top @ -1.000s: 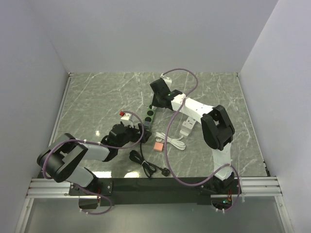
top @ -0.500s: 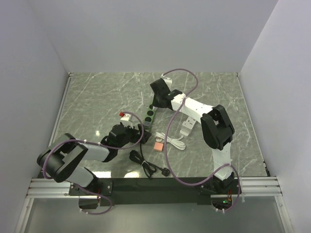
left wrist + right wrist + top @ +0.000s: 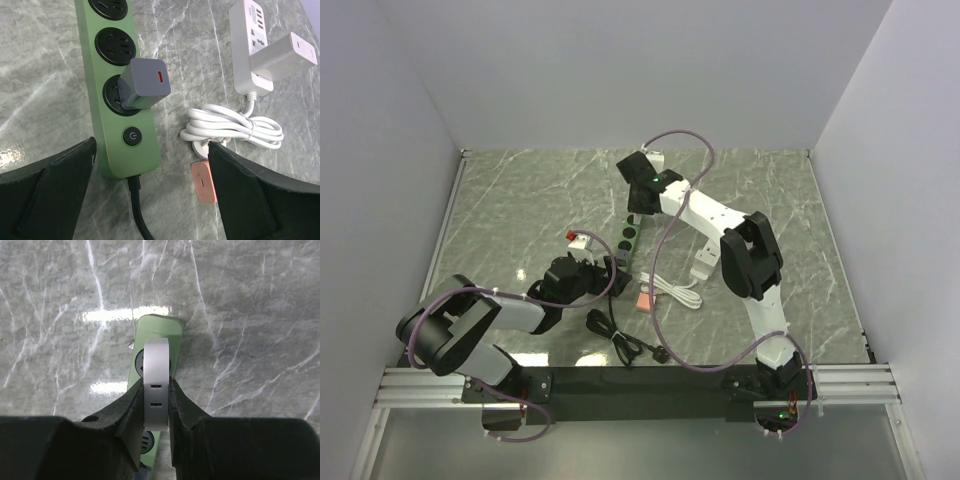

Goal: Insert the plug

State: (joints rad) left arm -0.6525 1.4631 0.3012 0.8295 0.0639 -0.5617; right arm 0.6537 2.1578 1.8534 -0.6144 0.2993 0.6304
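From above, the right gripper (image 3: pixel 636 205) hangs over the far end of the green power strip (image 3: pixel 629 240), with the left gripper (image 3: pixel 603 268) at its near end. The left wrist view shows those jaws spread wide and empty astride the switch end, probably to steady the strip. The right wrist view shows the white plug (image 3: pixel 156 375) pinched between the fingers, lined up over the strip's end socket.

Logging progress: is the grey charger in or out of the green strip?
In. In the left wrist view the grey charger sits in the strip's socket next to the switch; how deep, cannot tell.
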